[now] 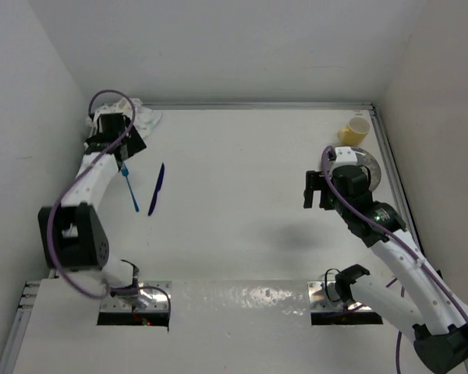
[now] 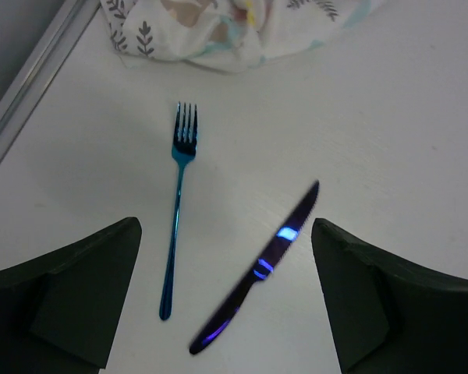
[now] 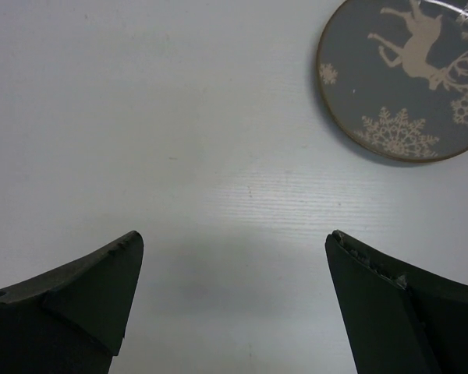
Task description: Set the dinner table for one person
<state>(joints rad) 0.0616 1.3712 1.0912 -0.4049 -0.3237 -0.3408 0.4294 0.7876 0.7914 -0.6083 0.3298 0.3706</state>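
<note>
Two robot arms work over the dinner table (image 1: 242, 171), the plain white top that fills the scene beneath them and runs out to thin metal rails at its edges. Near the table's far-left corner the left gripper (image 1: 113, 139) hangs with its jaws spread wide and nothing between them. Its wrist camera looks down past both dark fingers (image 2: 86, 288) at a blue fork (image 2: 178, 210) and a dark blue knife (image 2: 261, 269) lying apart on the bare tabletop (image 2: 390, 117), tines and blade tip toward the table's far edge. A crumpled leaf-printed cloth mat (image 2: 218, 31) sits beyond them against the far-left corner. Toward the table's right edge the right gripper (image 1: 318, 189) is likewise wide apart and holds nothing, its fingers (image 3: 78, 296) framing empty white surface (image 3: 179, 117). A round grey plate (image 3: 405, 78) printed with a deer and snowflakes lies flat by the right rail, and a yellow cup (image 1: 356, 129) stands just beyond it, near the table's far-right corner.
</note>
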